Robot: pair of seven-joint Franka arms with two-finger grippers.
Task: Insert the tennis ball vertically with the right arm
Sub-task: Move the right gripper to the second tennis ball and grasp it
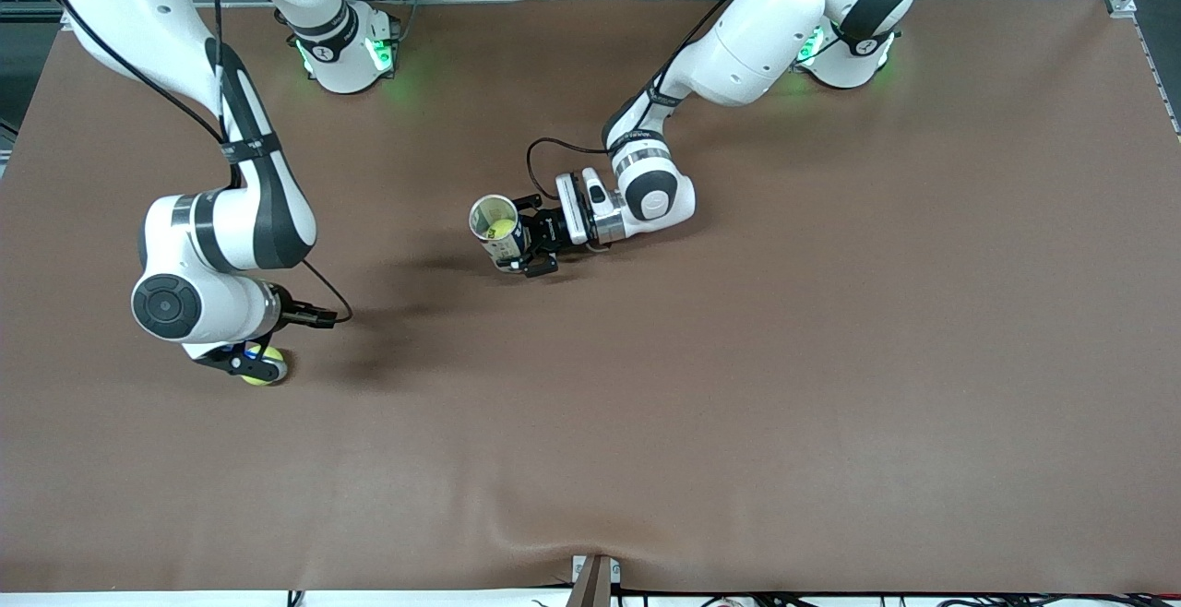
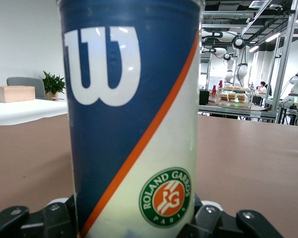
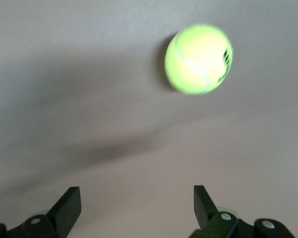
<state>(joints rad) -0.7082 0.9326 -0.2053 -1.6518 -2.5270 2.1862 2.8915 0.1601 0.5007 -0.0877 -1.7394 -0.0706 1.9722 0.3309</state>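
Over the tennis ball [image 3: 199, 59] — right tool [image 3: 134, 206], jaws spread, pointing down.

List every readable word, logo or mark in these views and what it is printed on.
"W": white Wilson-style logo on the can, held by the left gripper.
"ROLAND GARROS PARIS": round green badge on the can.
Black print on the ball, under the open right gripper: too blurred to read.

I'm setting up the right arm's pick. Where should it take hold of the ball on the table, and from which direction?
Grip the ball across its widest middle, coming straight down from above. It is round and lies free on the bare table, so any pair of facing sides works. The right gripper is open above the table with the ball off its centre, so it should probably line up first.
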